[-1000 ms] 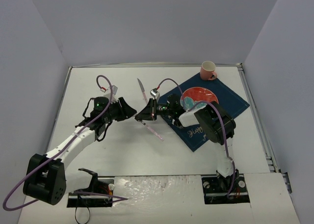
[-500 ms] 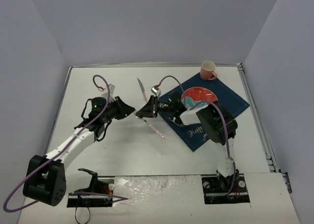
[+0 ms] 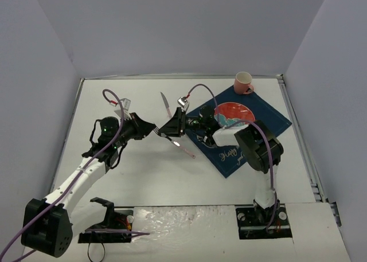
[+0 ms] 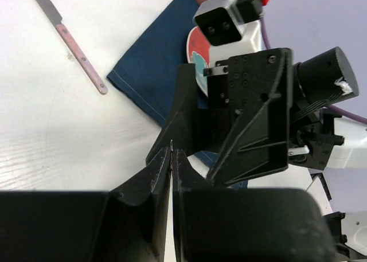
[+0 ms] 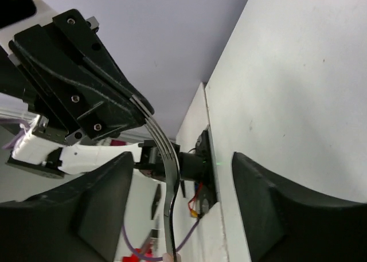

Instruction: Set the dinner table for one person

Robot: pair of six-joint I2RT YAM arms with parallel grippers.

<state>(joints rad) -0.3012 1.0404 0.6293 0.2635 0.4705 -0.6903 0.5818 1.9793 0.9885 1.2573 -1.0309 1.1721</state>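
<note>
Navy cloth with white lettering already lies on the right part of the white dinner table. A red plate sits on it, and a pink cup stands at its far corner. These parts of the setting look done to me.

The cutlery is not yet in place. A knife with a pink handle lies on the bare table, near the left edge of the cloth but apart from the plate. The fork is in the air between the two arms, above the table and just left of the cloth. The left claw is closed tightly on its metal tines. The right claw stands wide, with the fork passing between its fingers, and I do not see them touch it.

I judge the task about half finished. The fork must come down beside the plate, and the knife must be brought to the plate too.
</note>
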